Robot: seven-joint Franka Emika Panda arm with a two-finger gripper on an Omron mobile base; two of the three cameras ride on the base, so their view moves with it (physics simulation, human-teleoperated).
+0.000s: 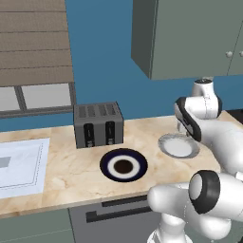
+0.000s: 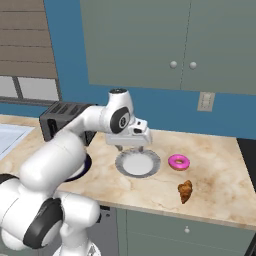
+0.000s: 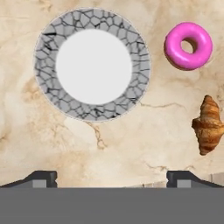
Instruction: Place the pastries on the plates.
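**Pastries off the plates, gripper open above**

Marble surface [image 1: 61,166] under grey cabinets: from the left, a white mat [image 1: 19,163], a toaster [image 1: 98,124], then the navy plate [image 1: 123,165]. At its 3 o'clock lies the pale plate [image 2: 138,163], under the empty, wide-open gripper [image 2: 128,148]. Further right, on bare surface: pink doughnut [image 2: 179,162], with the croissant [image 2: 185,191] at its 5 o'clock.

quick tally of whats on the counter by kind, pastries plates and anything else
Pastries: 2, the pink doughnut and the croissant
Plates: 2, the navy plate and the pale grey plate, both bare
Toaster: 1
White mat: 1
Total: 6
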